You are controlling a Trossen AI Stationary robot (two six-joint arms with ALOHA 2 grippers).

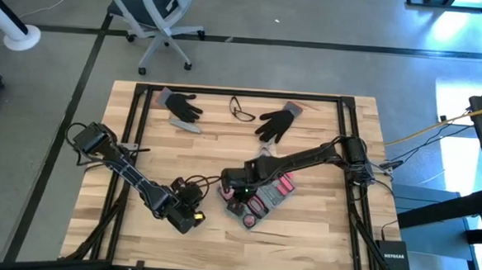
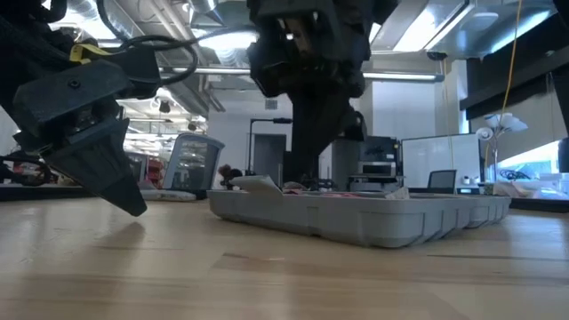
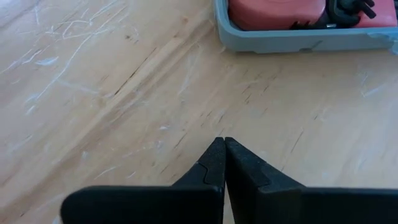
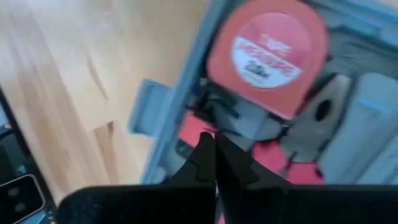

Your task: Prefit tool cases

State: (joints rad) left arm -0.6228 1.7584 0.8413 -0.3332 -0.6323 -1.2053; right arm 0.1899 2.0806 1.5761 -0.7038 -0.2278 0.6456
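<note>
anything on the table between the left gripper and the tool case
Nothing: only bare wood separates the shut left gripper from the tool case, shown in the left wrist view.

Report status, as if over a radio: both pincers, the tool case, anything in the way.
Left pincer shut, empty, over bare table beside the tool case. Right pincer shut, above the case's tool recesses, holding nothing. Tape measure seated inside. Nothing in the way.

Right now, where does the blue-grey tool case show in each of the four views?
High view: tool case, lower centre, under the right gripper.
Low view: centre to right, flat on the table.
Left wrist view: only its corner at the top edge.
Right wrist view: fills most of the picture.
Shared landmark: the red tape measure inside it.
</note>
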